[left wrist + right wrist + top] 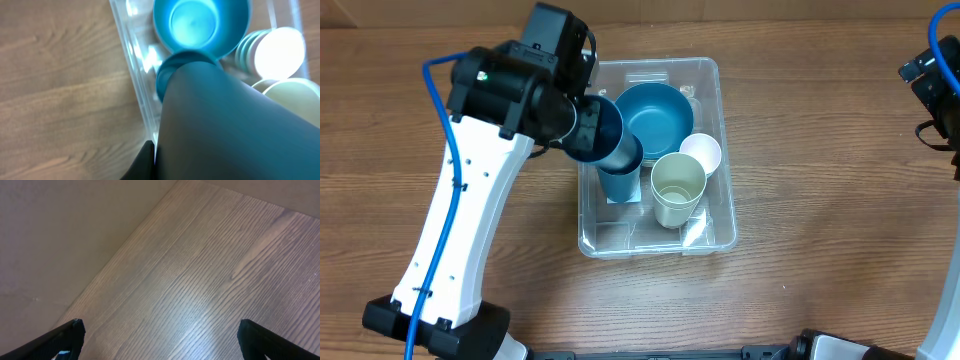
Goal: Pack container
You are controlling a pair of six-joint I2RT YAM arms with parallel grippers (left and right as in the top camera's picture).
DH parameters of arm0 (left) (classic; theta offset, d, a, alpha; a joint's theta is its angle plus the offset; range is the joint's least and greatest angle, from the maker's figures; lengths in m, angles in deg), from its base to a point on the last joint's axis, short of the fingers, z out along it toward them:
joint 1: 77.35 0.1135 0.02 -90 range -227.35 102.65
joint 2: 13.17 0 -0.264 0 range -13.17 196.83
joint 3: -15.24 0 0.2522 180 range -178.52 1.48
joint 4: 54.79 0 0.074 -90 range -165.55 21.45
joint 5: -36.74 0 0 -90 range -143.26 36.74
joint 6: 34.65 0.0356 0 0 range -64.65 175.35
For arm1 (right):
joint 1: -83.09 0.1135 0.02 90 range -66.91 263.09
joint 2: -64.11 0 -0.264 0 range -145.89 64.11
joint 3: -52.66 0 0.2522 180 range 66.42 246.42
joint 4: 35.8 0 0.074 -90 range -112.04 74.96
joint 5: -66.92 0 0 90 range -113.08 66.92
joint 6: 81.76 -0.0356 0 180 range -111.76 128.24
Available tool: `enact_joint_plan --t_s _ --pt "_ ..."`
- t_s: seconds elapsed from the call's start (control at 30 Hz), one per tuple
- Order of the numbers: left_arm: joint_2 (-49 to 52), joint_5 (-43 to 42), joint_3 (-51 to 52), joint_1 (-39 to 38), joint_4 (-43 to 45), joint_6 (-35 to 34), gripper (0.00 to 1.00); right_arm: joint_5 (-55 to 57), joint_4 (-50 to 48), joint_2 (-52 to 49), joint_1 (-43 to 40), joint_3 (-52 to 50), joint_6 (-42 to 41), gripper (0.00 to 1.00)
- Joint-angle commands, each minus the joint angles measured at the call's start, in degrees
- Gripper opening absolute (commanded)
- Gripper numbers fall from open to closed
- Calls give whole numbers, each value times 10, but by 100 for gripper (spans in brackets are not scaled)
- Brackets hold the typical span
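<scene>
- The container [725, 95] sits at the middle of the wooden table [820, 200], a little toward 12 o'clock.
- Inside it, a blue bowl [655, 118] lies at 12 o'clock, a white cup [703, 150] at 3 o'clock, a cream cup [677, 188] at 5 o'clock and a blue cup [620, 186] at 8 o'clock.
- The left gripper [585, 105] reaches over the container's 10 o'clock corner and is clamped on a dark blue cup [600, 132]. In the left wrist view one finger [146, 161] lies against the cup's side.
- The dark blue cup is tilted, and its lower end meets the mouth of the blue cup. The views do not show whether it sits inside.
- The right gripper [160, 330] hangs at the table's 3 o'clock edge, well apart from the container. Its fingers are spread wide over bare wood and hold nothing.
</scene>
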Motion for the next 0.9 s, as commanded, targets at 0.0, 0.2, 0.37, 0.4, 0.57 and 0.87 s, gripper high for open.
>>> enact_joint_plan --t_s 0.0,0.2,0.37,0.4,0.57,0.87 --pt "-4 -14 -30 -2 7 0 4 2 -3 4 0 4 -3 100" --pt "6 -12 -15 -2 9 1 7 2 -3 4 0 4 -3 100" --pt "37 -12 38 -2 40 12 8 2 -3 4 0 4 -3 100" --pt "50 -12 40 -2 40 12 8 2 -3 4 0 4 -3 100" --pt "73 -14 28 -1 38 1 57 2 -3 4 0 4 -3 100" --pt "19 65 -200 121 -67 -98 100 2 -3 4 0 4 -3 100"
